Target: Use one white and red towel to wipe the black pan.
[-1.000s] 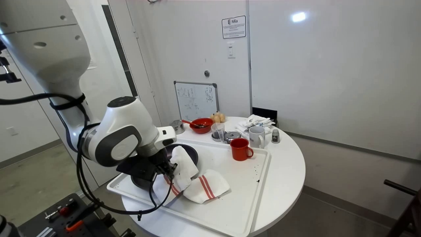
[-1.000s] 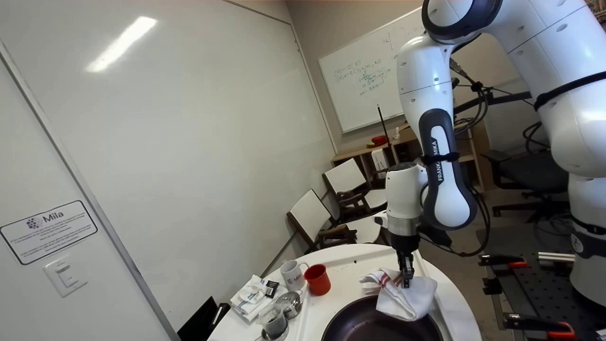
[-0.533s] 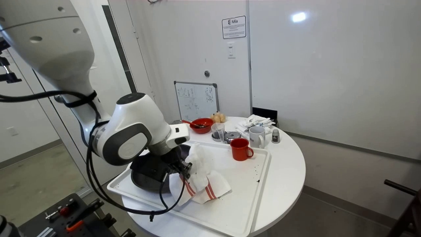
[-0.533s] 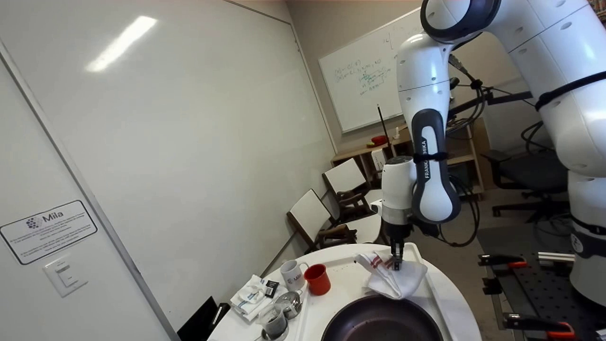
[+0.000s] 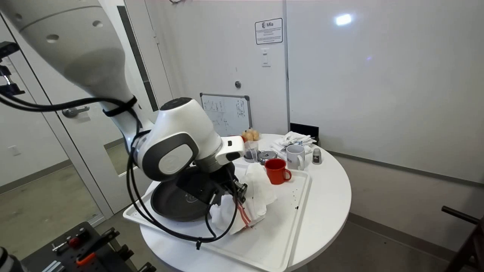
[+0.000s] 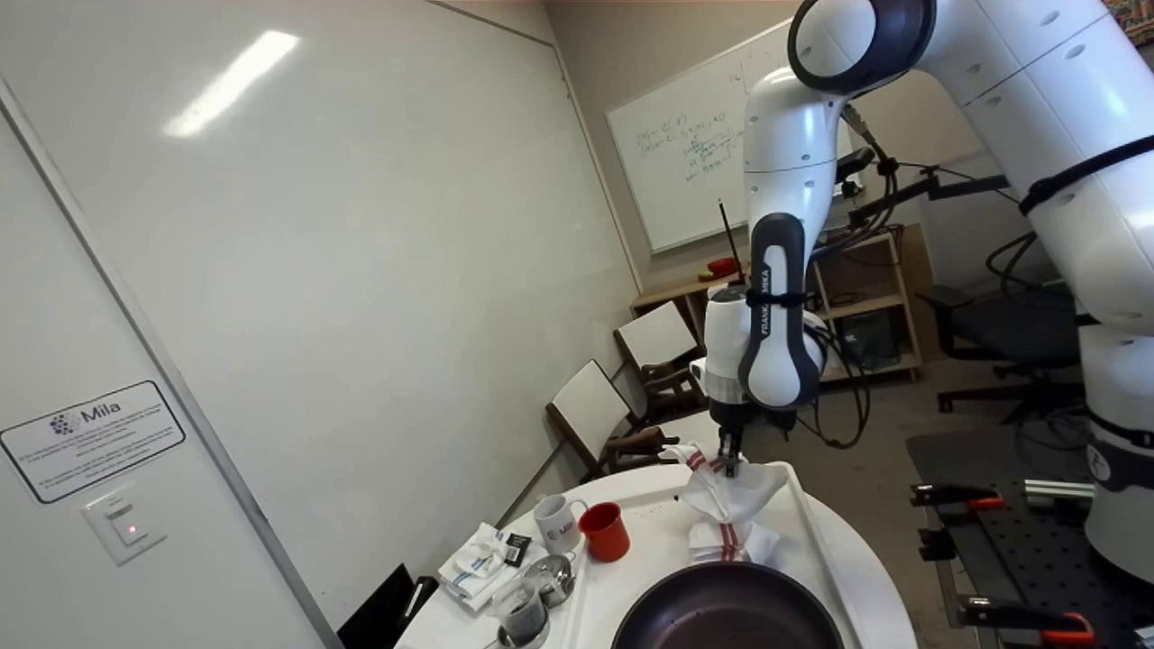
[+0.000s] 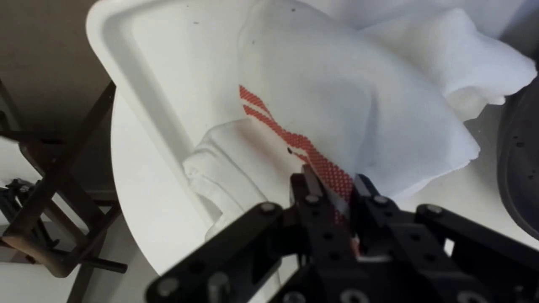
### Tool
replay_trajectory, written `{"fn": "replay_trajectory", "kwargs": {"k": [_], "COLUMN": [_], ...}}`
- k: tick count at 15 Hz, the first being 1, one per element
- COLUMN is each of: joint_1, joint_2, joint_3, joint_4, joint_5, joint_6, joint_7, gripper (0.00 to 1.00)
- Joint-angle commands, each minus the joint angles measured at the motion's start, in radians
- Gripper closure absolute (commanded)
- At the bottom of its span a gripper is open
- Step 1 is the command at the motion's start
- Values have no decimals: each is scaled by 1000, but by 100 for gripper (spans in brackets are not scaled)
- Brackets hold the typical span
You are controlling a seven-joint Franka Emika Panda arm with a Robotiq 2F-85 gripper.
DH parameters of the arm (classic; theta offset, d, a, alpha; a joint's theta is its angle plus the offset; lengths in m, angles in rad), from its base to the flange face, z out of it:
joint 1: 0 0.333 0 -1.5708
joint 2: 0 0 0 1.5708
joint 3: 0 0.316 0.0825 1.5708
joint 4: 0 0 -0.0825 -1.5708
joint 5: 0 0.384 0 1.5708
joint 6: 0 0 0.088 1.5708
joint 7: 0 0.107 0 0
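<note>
Towel, white with red stripes, hangs from my gripper in an exterior view, over the tray and beside the black pan, which my arm partly hides. On the tray stands the red mug, with the pale mug just past the tray's rim on the round table. In an exterior view I also see a second striped towel lying folded on the tray, close to the pan; the held one hangs right above it, and I cannot tell whether the two touch. Through the wrist view, my fingers pinch the held towel at its red stripes, the pan's dark rim showing at the border.
</note>
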Motion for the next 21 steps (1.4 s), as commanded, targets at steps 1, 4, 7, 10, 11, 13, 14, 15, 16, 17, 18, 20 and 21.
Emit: {"fn": "replay_trajectory", "kwargs": {"k": [1, 4, 7, 10, 11, 13, 14, 15, 16, 17, 18, 20, 21], "joint_1": [46, 57, 65, 74, 74, 72, 72, 73, 73, 74, 77, 82, 92], "joint_2": [89, 166, 229, 278, 291, 312, 321, 328, 334, 338, 341, 337, 335], "joint_3": [-31, -48, -72, -104, -107, -109, -110, -110, -110, -110, -112, -115, -123], "joint_4": [123, 229, 314, 375, 389, 413, 422, 430, 437, 442, 446, 443, 437], "joint_5": [57, 93, 121, 132, 136, 144, 146, 148, 150, 151, 151, 151, 148], "joint_6": [-83, -157, -210, -246, -254, -266, -270, -275, -277, -280, -282, -286, -277], "joint_7": [-8, -3, 4, 14, 13, 12, 12, 12, 12, 12, 13, 18, 23], "gripper": [96, 96, 96, 96, 96, 96, 96, 96, 96, 96, 96, 59, 56]}}
